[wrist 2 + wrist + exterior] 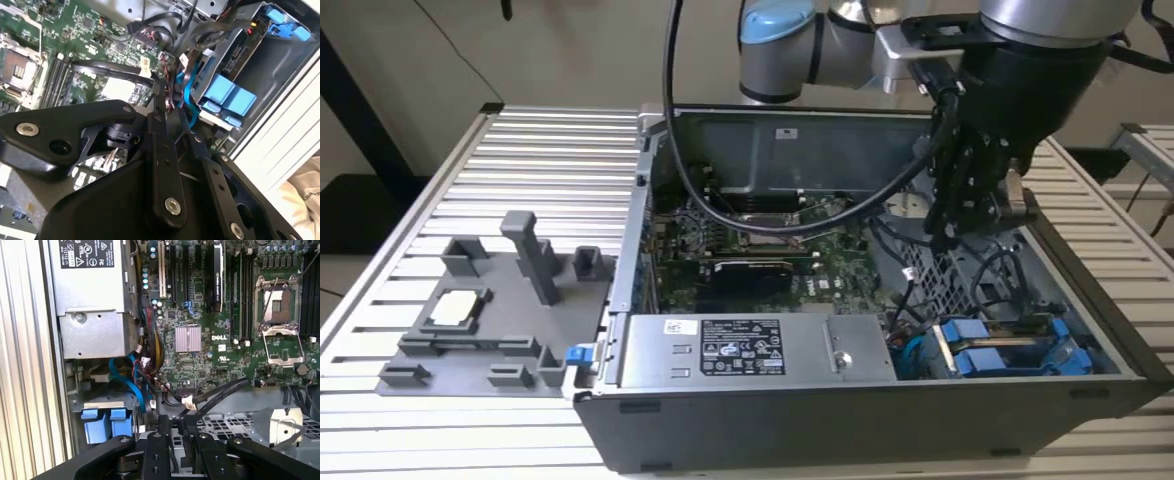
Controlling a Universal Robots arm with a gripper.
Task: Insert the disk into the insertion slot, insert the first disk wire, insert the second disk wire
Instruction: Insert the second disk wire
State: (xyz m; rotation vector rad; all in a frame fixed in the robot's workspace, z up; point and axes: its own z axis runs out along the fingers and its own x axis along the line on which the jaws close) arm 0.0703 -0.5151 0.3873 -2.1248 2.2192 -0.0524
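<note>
A ribbed metal table [547, 150] carries an open computer case [854, 412] and, at the exterior view's left, a grey fixture tray [467, 340]. The arm [1041, 60] is cut off by the frame's top edge. It reaches steeply down into the case, and its gripper [945, 232] hangs above perforated metal beside the motherboard [761, 255]. In both wrist views the gripper is partly open. A black cable with a white-tagged plug [187, 402] lies just ahead of it. The disk [981, 358] sits in the insertion slot [102, 404] at the case's near corner, to the exterior view's right of the power-supply box [747, 350]. Most of its body is hidden, and mainly the blue carrier shows. Its long axis runs along the case's near wall, with the paired blue tabs facing the power-supply box. Blue cables [127, 385] curl close by, but their ends are too hard to make out.
</note>
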